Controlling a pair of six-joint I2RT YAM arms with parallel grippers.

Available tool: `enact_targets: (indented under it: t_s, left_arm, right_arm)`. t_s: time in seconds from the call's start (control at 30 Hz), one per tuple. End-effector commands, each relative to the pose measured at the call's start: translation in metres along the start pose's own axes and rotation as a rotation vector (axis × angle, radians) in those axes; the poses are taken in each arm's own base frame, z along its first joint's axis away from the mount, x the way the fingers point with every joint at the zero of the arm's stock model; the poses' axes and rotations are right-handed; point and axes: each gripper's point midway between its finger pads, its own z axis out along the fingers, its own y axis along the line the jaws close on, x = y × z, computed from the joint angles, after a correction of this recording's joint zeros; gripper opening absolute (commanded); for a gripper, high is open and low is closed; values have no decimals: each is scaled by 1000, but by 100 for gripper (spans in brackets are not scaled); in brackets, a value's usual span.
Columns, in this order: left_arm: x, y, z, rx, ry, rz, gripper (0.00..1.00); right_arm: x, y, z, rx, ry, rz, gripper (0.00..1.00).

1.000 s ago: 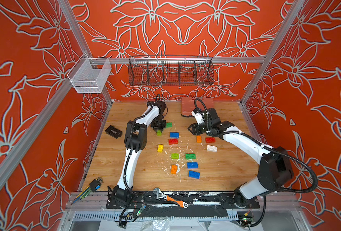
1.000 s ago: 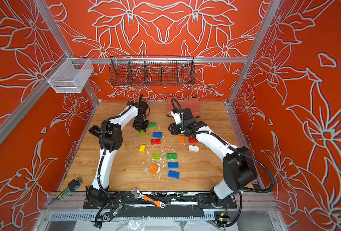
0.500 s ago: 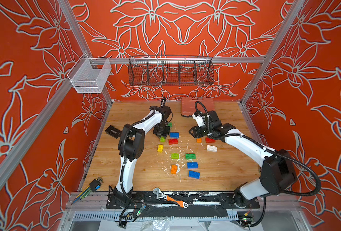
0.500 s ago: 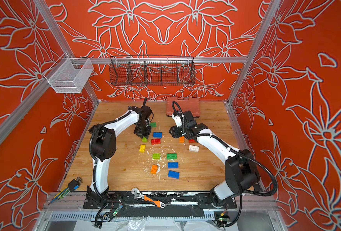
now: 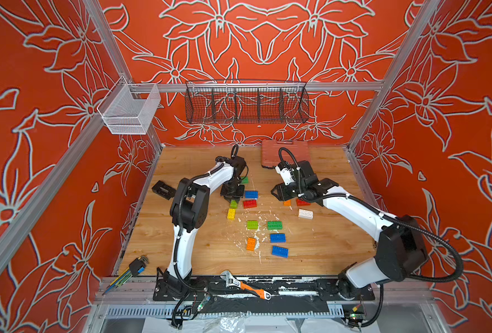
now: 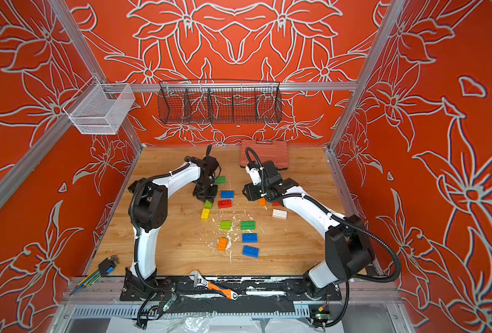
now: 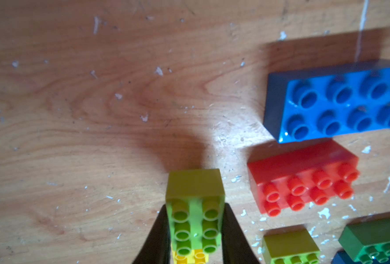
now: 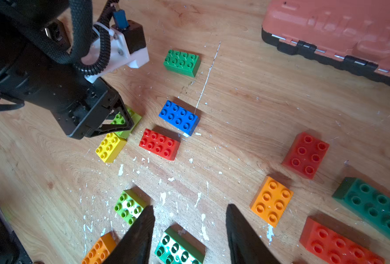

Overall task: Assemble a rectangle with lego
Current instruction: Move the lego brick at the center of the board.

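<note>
The left end effector [image 7: 195, 228] is pinching a lime brick [image 7: 195, 212] by its long sides, low over the counter [image 7: 75, 114], with a yellow brick [image 7: 190, 257] just on the near side of it. Toward the right arm, a red brick [image 7: 303, 180] and a blue brick [image 7: 335, 102] crowd close. The opposite side is bare wood. Both top views hide that pinch under the wrist. The right end effector [image 8: 189, 206] is spread and empty above a green brick [image 8: 178, 249], with an orange brick [image 8: 271, 201] just outside one finger. Only its wrist view shows the long dark green brick [image 8: 372, 205].
</note>
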Motion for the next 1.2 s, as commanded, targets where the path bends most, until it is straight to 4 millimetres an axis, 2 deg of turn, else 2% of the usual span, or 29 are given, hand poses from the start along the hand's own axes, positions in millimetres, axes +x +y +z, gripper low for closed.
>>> enact_targets:
  t_s: [0.0,0.5,1.17]
  left_arm:
    - [0,1,-5,-2,-13,-12,12]
    - [6,10,3,-6,5,-25,13]
    - [9,8,10,11,25,-12,15]
  right_arm:
    - [0,0,1,17,5,-12,53]
    - [2,1,1,20,7,-19,53]
    - [3,4,6,17,20,-23,53]
